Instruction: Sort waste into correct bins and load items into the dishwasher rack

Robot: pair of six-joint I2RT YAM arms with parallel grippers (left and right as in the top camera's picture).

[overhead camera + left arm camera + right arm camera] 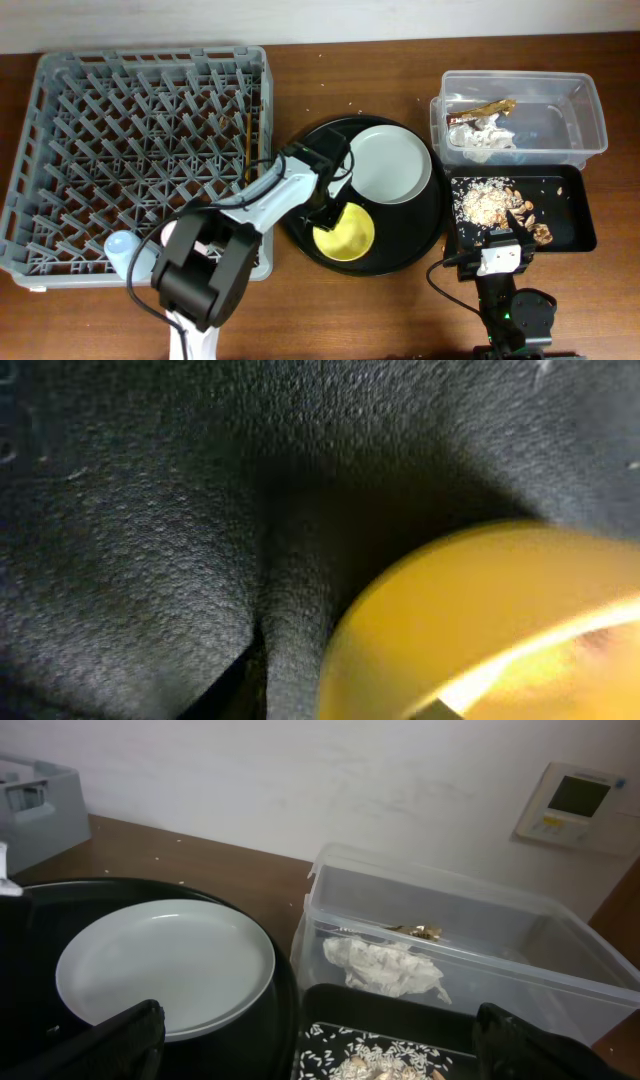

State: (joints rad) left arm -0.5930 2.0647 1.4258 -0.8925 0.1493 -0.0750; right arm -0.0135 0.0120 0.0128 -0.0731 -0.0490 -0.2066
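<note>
The yellow bowl [348, 234] sits on the large round black tray [420, 225] next to the pale grey plate [390, 162]. My left gripper [325, 213] is down at the bowl's left rim. Its wrist view is mostly filled by a dark surface, with the bowl at the lower right, and its fingers are not clear. My right gripper [315, 1050] is open and empty, low at the front of the shallow black tray [570, 215] that holds food scraps [488, 202]. The clear tub [585, 110] holds tissue [485, 140] and the brown wrapper [482, 109]. The rack [60, 90] holds chopsticks [247, 140] and the blue cup [122, 245]. The pink cup is in the rack, partly hidden by my left arm.
The rack fills the table's left side. The tub and the shallow tray stand at the right, close to the round tray's edge. Crumbs lie scattered on the brown table [330, 85]. A wall panel [575, 800] shows behind the tub.
</note>
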